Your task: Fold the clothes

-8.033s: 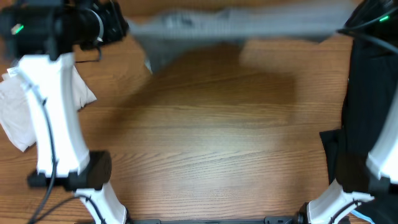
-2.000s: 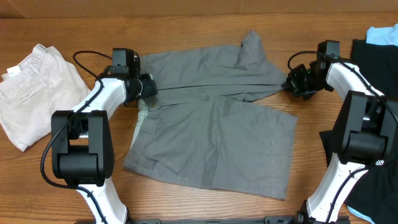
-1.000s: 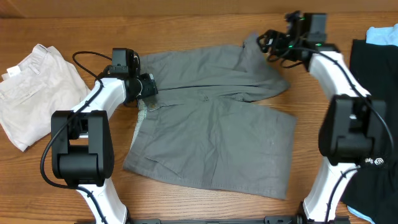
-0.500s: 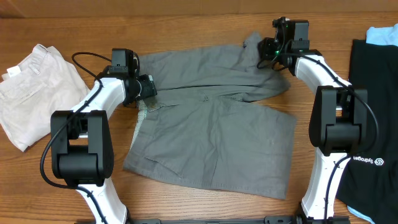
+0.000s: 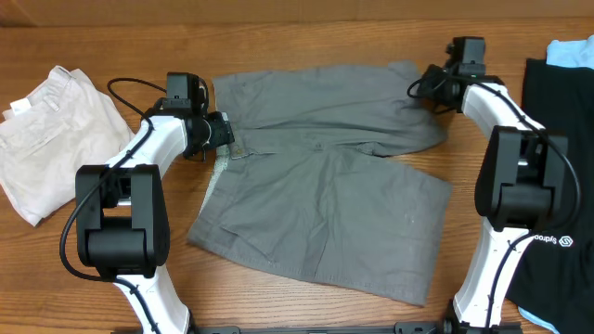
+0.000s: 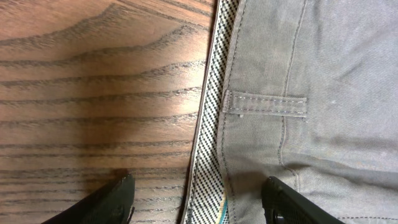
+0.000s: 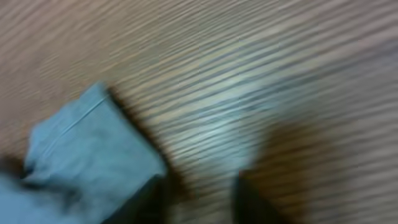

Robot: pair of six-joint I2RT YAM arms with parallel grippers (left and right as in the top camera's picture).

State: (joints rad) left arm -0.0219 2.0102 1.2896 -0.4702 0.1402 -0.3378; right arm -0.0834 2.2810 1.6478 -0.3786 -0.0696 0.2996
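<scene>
The clothes, mid-grey shorts (image 5: 325, 186), lie spread flat across the middle of the wooden table, waistband to the left and legs to the right. My left gripper (image 5: 221, 137) rests at the waistband's left edge. In the left wrist view it (image 6: 199, 208) is open, with the checkered waistband lining (image 6: 208, 143) lying between its fingers (image 6: 118, 199). My right gripper (image 5: 429, 85) hovers at the far right corner of the upper leg. The right wrist view is blurred: the gripper (image 7: 199, 202) shows bare wood in its gap, and the grey cloth corner (image 7: 81, 149) lies beside its left finger.
Pale beige folded shorts (image 5: 46, 130) lie at the left edge. A black garment (image 5: 557, 121) lies along the right edge, with a light blue piece (image 5: 571, 51) at its far end. Both arm bases stand at the table's front edge.
The upper leg's bunched-up corner now lies flat, drawn out to the right. My right gripper moved right with it, shut briefly and has reopened. The left gripper has come down and opened.
</scene>
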